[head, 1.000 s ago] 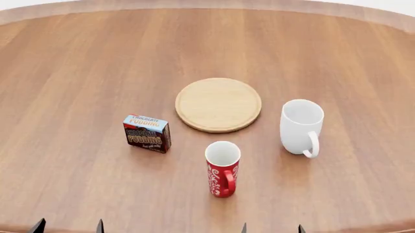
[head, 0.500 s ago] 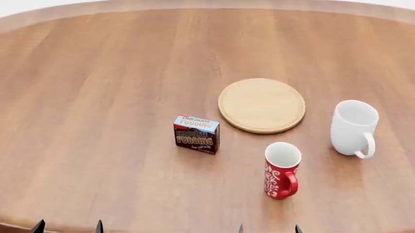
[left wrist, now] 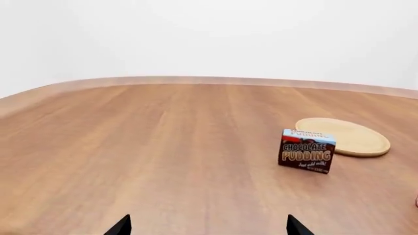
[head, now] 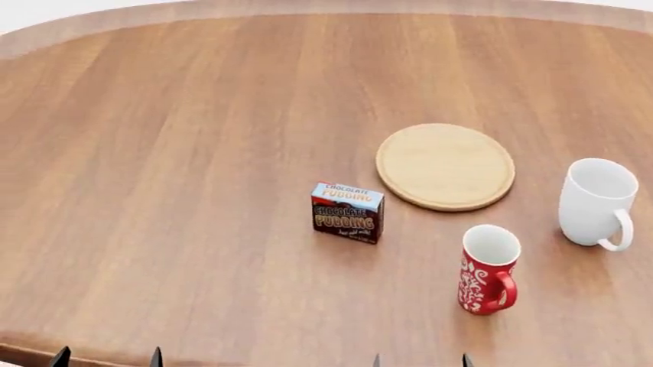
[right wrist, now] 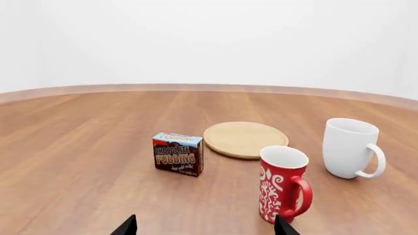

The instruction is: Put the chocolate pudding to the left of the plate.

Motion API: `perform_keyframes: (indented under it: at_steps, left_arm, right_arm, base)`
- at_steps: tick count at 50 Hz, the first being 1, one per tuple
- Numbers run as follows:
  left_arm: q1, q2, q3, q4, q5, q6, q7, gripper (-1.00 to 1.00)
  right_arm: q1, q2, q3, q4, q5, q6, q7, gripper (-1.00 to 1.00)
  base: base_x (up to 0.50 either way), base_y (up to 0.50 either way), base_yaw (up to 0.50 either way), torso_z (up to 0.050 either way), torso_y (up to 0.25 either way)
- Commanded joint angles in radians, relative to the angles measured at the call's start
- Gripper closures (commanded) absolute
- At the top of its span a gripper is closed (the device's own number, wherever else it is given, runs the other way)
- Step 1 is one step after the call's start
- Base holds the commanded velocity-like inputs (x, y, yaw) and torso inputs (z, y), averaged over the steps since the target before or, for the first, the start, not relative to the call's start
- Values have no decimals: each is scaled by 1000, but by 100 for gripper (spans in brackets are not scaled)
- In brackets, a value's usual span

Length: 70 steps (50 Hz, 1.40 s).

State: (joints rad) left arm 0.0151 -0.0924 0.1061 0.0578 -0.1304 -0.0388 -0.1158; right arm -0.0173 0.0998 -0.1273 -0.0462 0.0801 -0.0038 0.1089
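Nearest to me, at the bottom edge of the head view, only the dark fingertips of my left gripper (head: 107, 357) and my right gripper (head: 420, 360) show. Each pair of tips stands spread with a clear gap, so both grippers are released and hold nothing. Both hang low at the near edge of the wooden table (head: 164, 153), pointing forward across it; the arms themselves are out of view.

Next out from my right gripper stands the red patterned mug (head: 488, 269), upright, white inside, with white swirls on its side and its handle toward me and to the right.

A little farther and to the left stands the chocolate pudding (head: 348, 212), upright on the table, well apart from both grippers, ahead between them. Its dark brown front faces me and reads "CHOCOLATE PUDDING" in pale and orange letters, with a small script line beneath that I cannot make out. The light blue top repeats "CHOCOLATE PUDDING".

The white mug (head: 597, 202) stands upright to the right, handle toward me.

Farthest lies the plate (head: 445, 166), flat, beyond and to the right of the pudding, near it but not touching.
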Motion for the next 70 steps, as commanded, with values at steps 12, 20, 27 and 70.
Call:
perform_keyframes:
  at_steps: [12, 20, 27, 70]
  left_arm:
    - [7, -25, 31, 22, -12, 2, -34, -100]
    - [6, -30, 40, 19, -16, 6, -43, -100]
    - [13, -37, 45, 36, -15, 13, -54, -100]
    - [231, -106, 49, 485, 18, 28, -160, -100]
  right_arm:
    - [1, 23, -33, -4, 1, -2, 33, -100]
    - [1, 29, -43, -9, -3, 0, 46, -100]
    - [-1, 31, -52, -13, -24, 0, 74, -100]
    - [-200, 84, -90, -451, -146, 46, 209, -100]
  base:
    - [0, 149, 0, 0, 0]
    - [0, 150, 0, 0, 0]
    - [0, 150, 0, 0, 0]
    - [186, 31, 0, 0, 0]
